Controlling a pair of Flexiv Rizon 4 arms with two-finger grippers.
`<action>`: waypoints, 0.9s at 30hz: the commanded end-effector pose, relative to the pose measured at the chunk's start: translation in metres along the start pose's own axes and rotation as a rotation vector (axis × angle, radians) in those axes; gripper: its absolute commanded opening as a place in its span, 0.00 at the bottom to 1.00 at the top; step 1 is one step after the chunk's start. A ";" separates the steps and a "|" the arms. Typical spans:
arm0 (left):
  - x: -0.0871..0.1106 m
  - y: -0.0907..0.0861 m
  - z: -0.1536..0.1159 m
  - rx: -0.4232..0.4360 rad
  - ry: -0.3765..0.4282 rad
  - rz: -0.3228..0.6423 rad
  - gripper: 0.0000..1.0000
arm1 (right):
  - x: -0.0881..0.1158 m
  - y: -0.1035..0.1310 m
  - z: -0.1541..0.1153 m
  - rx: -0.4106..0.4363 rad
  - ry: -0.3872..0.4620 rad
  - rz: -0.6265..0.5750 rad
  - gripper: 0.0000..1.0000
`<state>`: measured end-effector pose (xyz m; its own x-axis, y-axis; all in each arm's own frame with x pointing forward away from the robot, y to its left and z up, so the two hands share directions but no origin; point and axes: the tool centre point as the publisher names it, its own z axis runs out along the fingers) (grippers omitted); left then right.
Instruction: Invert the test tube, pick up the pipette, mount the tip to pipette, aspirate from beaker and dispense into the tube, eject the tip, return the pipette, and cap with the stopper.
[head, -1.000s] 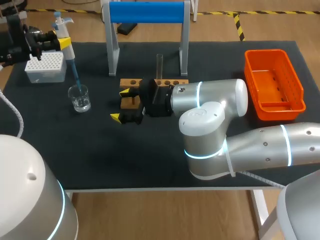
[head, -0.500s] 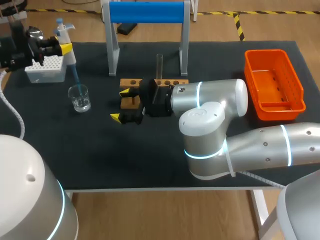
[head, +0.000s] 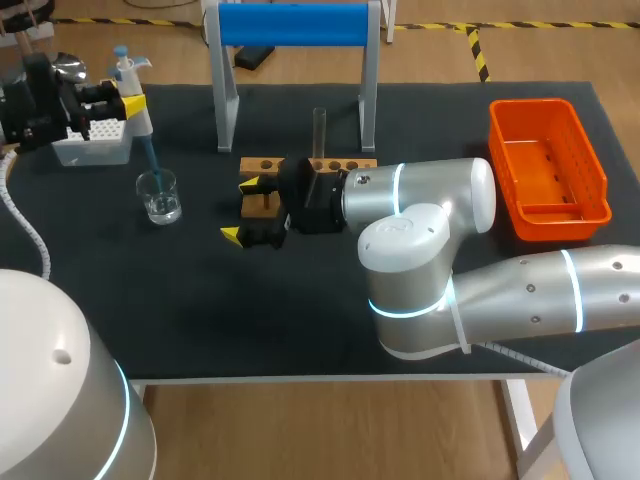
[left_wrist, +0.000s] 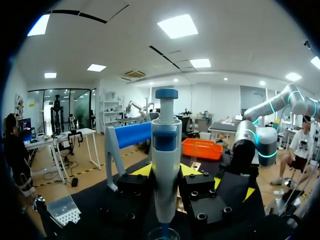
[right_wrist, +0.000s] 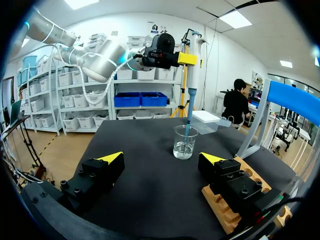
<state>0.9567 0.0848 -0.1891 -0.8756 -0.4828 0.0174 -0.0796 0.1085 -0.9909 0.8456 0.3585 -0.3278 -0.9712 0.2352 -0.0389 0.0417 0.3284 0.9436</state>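
Blue and slender, the tip (head: 150, 160) on the white pipette with the blue plunger cap (head: 131, 88) is what the coming move hangs on. It points straight down into the mouth of the small clear glass beaker (head: 160, 196). The pipette's long axis stands upright, nearly plumb over the beaker. Our left claw (head: 128, 102) is clamped on the pipette's body from two sides, with the yellow pads flanking the barrel in the left wrist view (left_wrist: 166, 172).

From the right wrist view, the blue tip (right_wrist: 188, 117) passes the rim of the beaker (right_wrist: 184, 142) and ends down near the water. We cannot tell for sure whether its end is below the surface. We judge the draw to be the step in hand. It needs only a plumb descent or a hold, with no sideways travel, since the tip already sits inside the rim.

The clear glass test tube (head: 320, 128) stands upright in the wooden rack (head: 335, 164), well apart from the beaker and toward our right on the black bench (head: 200, 320). Our right claw (head: 240, 210) lies beside the rack's near end with its fingers wide apart and nothing between them. It is the nearer one to the tube, but the pipette is in the left.
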 end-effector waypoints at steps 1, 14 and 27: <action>-0.001 0.005 0.002 0.001 -0.003 0.000 0.00 | 0.000 -0.001 -0.001 -0.005 0.001 0.000 1.00; 0.002 0.014 0.000 0.012 -0.012 0.023 0.00 | 0.000 -0.001 -0.001 -0.005 0.001 0.000 1.00; 0.009 0.013 0.001 -0.006 -0.003 0.086 0.00 | 0.000 -0.001 -0.001 -0.005 0.001 0.000 1.00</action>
<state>0.9511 0.0816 -0.2027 -0.8801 -0.4705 -0.0636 -0.0092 0.1507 -0.9885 0.8456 0.3584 -0.3278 -0.9712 0.2352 -0.0389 0.0417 0.3284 0.9436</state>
